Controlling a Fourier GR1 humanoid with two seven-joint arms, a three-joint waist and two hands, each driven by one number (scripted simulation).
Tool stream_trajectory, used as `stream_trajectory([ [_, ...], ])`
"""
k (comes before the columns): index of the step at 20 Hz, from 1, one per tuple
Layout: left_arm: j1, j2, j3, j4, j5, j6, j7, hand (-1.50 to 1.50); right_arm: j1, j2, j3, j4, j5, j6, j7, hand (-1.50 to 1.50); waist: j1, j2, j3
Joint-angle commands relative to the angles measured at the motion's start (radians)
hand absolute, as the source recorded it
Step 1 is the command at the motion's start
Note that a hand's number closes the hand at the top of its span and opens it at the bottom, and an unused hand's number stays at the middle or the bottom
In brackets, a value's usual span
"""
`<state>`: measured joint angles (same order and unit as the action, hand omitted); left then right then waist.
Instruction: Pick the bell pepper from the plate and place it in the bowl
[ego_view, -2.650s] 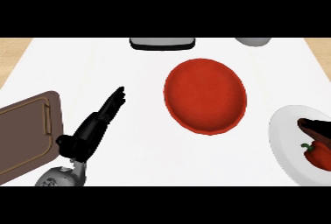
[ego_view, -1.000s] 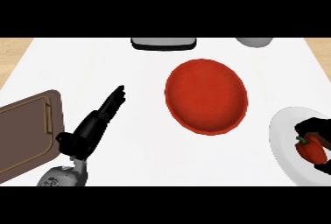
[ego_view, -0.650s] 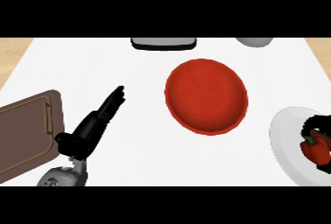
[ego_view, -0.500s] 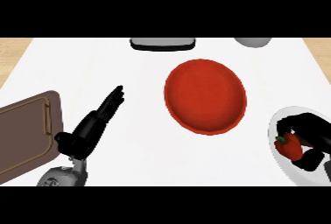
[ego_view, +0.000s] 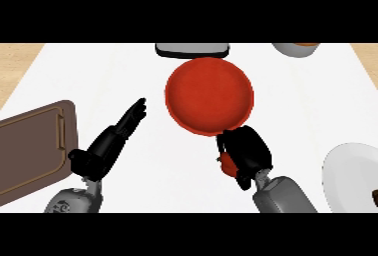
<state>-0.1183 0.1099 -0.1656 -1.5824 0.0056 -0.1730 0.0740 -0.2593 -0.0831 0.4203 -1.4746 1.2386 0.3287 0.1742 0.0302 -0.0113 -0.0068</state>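
The right hand (ego_view: 246, 150) is curled round the pepper (ego_view: 229, 164), which shows only as a red patch at the hand's left side, just below the near rim of the red bowl (ego_view: 210, 95) and well apart from the white plate (ego_view: 347, 175) at the right edge. The left hand (ego_view: 111, 142) lies over the tabletop (ego_view: 88, 75) with fingers straight, holding nothing, beside the brown board (ego_view: 33, 145).

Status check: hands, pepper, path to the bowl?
Right hand shut on bell pepper, just short of red bowl. Left hand open, resting. Plate behind. Nothing in the way.
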Motion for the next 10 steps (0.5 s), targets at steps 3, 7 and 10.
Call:
stream_trajectory([
  [3, -0.011, -0.006, 0.007, -0.017, 0.007, 0.006, 0.021, 0.0, -0.075, 0.08, 0.221, -0.174, -0.01, -0.121, 0.413, 1.5, -0.005, 0.003, 0.007],
  [7, -0.007, 0.001, 0.003, -0.034, 0.003, 0.001, 0.032, 0.0, -0.173, 0.082, 0.286, -0.253, -0.08, -0.271, 0.591, 1.5, 0.005, 0.006, 0.007],
  [10, 0.001, -0.026, -0.012, -0.01, -0.003, 0.009, 0.01, 0.0, -0.24, 0.083, 0.264, -0.276, -0.159, -0.389, 0.677, 1.5, 0.002, 0.011, 0.007],
])
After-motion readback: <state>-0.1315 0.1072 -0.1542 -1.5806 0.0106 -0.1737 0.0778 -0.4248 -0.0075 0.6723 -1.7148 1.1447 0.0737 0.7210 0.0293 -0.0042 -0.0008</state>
